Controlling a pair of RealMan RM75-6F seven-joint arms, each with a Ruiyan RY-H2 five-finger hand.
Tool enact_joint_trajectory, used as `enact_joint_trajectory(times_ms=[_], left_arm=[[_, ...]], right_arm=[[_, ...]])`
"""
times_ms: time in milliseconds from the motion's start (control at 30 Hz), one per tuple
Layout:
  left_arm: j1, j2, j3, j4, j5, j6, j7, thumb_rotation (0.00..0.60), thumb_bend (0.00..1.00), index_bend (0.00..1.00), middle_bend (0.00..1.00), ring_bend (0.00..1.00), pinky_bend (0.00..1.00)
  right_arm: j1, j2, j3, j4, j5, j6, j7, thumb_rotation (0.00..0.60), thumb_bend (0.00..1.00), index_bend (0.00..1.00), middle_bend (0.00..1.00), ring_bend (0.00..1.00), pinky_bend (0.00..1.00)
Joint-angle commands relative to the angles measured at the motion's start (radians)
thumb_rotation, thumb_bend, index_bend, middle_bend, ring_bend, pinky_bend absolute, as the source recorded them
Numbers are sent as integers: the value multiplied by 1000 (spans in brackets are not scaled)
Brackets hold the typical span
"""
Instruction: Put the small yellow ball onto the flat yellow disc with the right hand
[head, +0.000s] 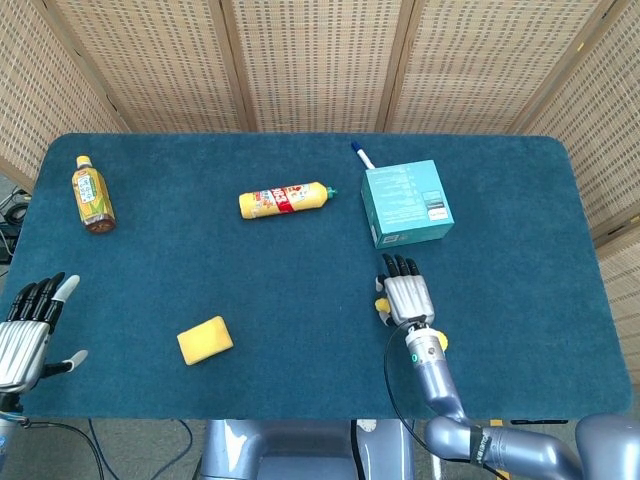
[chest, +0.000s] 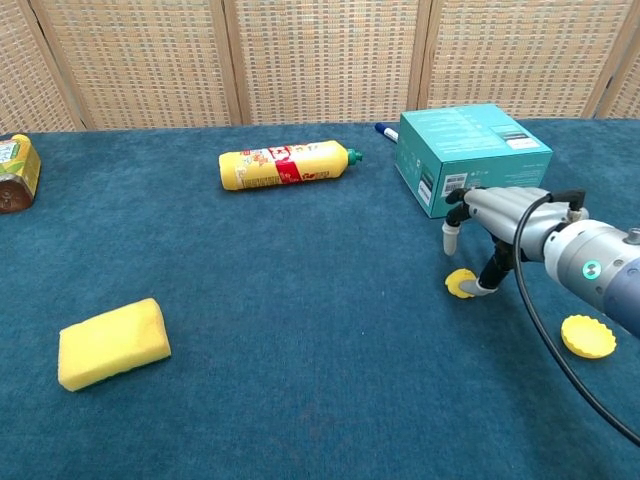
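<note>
The small yellow ball (chest: 461, 283) lies on the blue cloth in front of the teal box. My right hand (chest: 497, 213) hovers just over it with its fingers spread; one fingertip (chest: 486, 286) touches the ball's right side, and nothing is gripped. From above, most of the ball (head: 380, 305) shows at the right hand's left side. The flat yellow disc (chest: 588, 336) lies to the right, nearer the front edge; in the head view the disc (head: 441, 343) peeks out beside the wrist. My left hand (head: 25, 331) rests open at the table's left edge.
The teal box (head: 407, 203) stands just behind the right hand, with a pen (head: 361, 155) behind it. A yellow bottle (head: 285, 200) lies on its side mid-table. A tea bottle (head: 92, 195) lies far left, and a yellow sponge (head: 205, 340) sits front left.
</note>
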Motion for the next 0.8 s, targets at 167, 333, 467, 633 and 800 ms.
enact_joint_trajectory(times_ms=[167,333,467,633,800], left_arm=[[-4,-2,0,2,-4,-8,4,600,146,0,0,0,44],[-5,-3,2,1,-2,-11,6,600,150,0,0,0,43],[-6,-4,3,1,-1,-13,7,600,152,0,0,0,44],[-7,-4,5,0,4,-12,7,600,156,0,0,0,48],[-8,-3,6,-1,6,-13,7,600,158,0,0,0,50]], right_arm=[[12,-7,-5,21,24,-14,-1,600,245,393,35,0,79],[18,-14,-11,39,45,-21,-6,600,247,402,36,0,79],[22,-17,-15,45,55,-24,-11,600,246,442,44,0,79],[26,-16,-15,47,63,-20,-12,600,247,470,52,0,79],[30,-9,-15,43,78,-21,-16,600,247,495,61,0,79]])
